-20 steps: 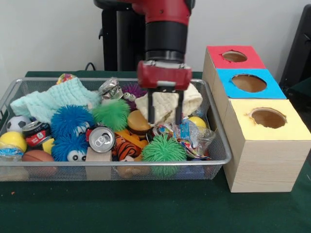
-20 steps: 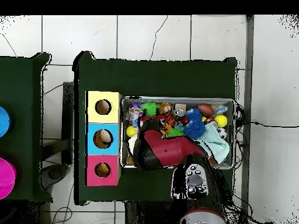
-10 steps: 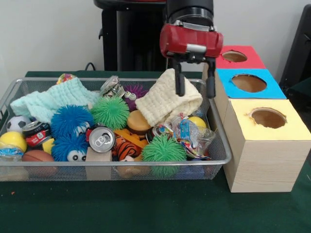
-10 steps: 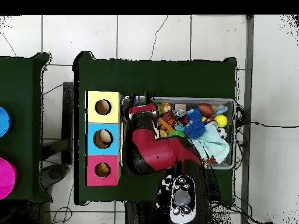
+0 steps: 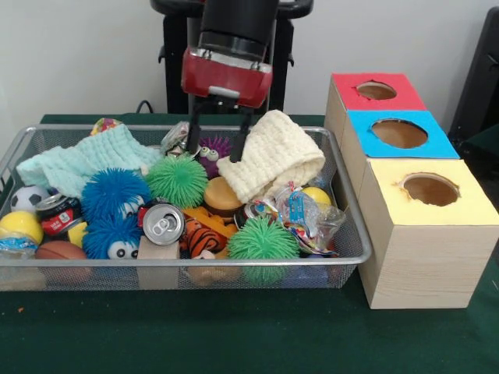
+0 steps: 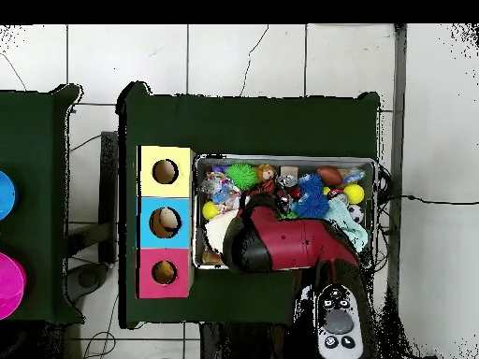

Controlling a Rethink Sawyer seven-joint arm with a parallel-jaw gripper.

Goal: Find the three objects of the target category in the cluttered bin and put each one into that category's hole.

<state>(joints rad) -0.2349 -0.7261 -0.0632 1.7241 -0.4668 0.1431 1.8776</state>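
I see the arm descending from top centre of the front view, tilted slightly, the gripper (image 5: pixel 221 134) hanging over the back of the wire bin (image 5: pixel 355 257) at frame centre-left. One box stands right of the bin with three holes: red (image 5: pixel 376 90), blue (image 5: pixel 399 133), yellow (image 5: pixel 430 189). Two cloths: cream (image 5: pixel 273 160), pale green (image 5: pixel 86 165). Two green spiky balls (image 5: pixel 178 182). Fingers apart, empty, tips near the purple fuzzy toy (image 5: pixel 210 148).

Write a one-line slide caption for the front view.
Red gripper, open and empty, hovers over a cluttered wire-mesh bin beside a cream knitted cloth; three-hole wooden box at right.
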